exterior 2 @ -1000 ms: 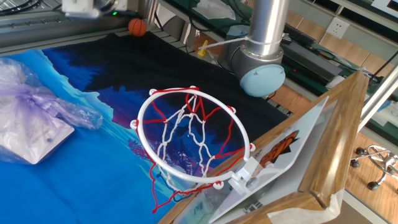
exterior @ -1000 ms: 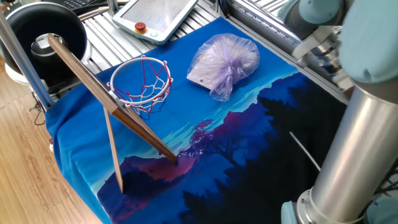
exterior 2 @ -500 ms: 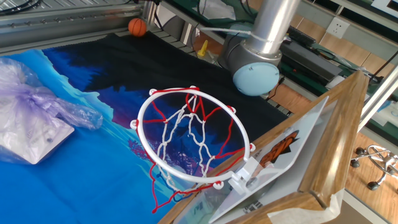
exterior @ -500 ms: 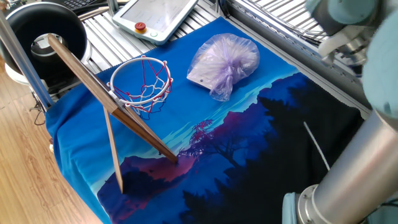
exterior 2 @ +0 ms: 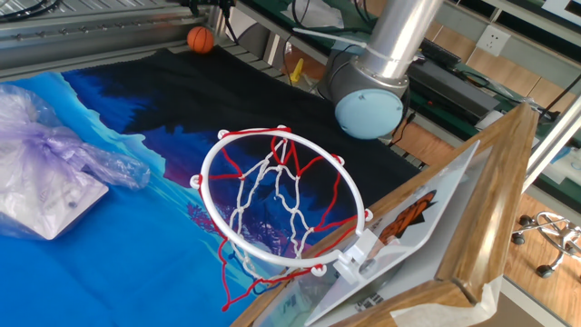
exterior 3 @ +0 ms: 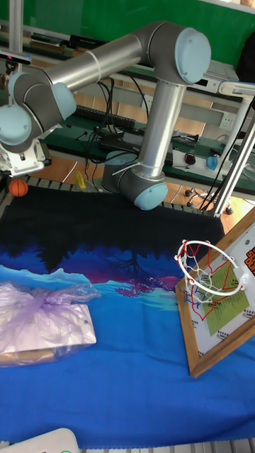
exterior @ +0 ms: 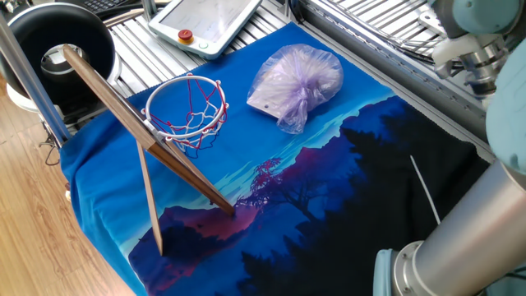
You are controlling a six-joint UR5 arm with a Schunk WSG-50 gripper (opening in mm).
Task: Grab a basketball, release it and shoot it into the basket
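Since a second ago, the arm [exterior 3: 106, 60] has been swung further toward the far edge of the table [exterior: 271, 205]: in the other fixed view the wrist head seen then at the top left is no longer in the picture, and in one fixed view the arm's joints have been shifted to the right edge. Nothing else on the table has been moved.

In the tall fixed view the claw [exterior 3: 20, 168] is seen hanging just above the basketball [exterior 3: 18, 187], at the left edge of the picture. The fingers are spread, and nothing is held between them. The basketball [exterior 2: 201, 39] is seen lying at the far edge of the dark part of the printed cloth [exterior 2: 136, 236], beside the metal rails, well apart from the basket [exterior 2: 281, 204].

The basket [exterior: 187, 113] is fixed to a wooden backboard [exterior: 140, 131] that is propped at a tilt on the blue part of the cloth. A lilac plastic bag [exterior: 297, 82] is laid on the cloth near the hoop. A black round tub [exterior: 57, 45] is seen beyond the backboard, off the cloth.
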